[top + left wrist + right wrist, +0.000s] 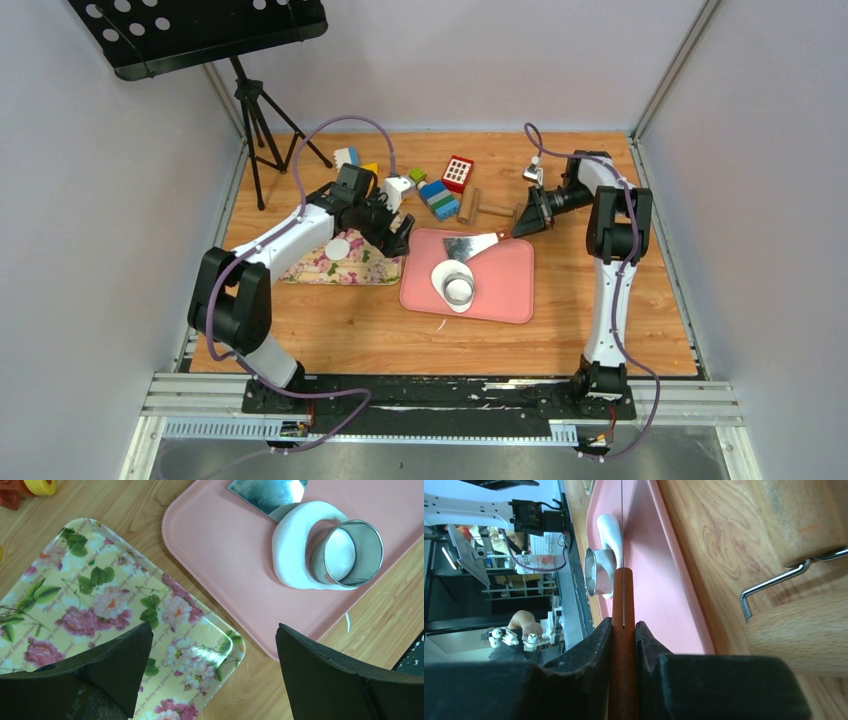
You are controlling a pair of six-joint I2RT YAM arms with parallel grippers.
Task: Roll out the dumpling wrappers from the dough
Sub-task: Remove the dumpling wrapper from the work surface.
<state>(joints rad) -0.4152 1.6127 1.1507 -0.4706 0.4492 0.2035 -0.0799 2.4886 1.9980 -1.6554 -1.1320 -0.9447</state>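
The dough [441,274] lies as a flattened white sheet on the pink tray [505,290], with a metal ring [459,290] standing on its near part. In the left wrist view the dough [295,545] curves round the ring [320,565], and white dough shows inside it. One round dumpling wrapper [338,248] rests on the floral tray [365,268]. My left gripper [400,236] [212,630] hangs open and holds nothing, over the floral tray's right end. My right gripper [522,226] [623,625] is shut on the brown wooden handle [623,595] of a scraper. The scraper's metal blade [460,247] [267,495] touches the dough's far edge.
A wooden rolling pin [480,207] [796,630] lies behind the pink tray, close beside my right gripper. Coloured toy blocks [440,197] are scattered at the back. A tripod [255,120] with a black music stand stands at the back left. Grey walls close both sides.
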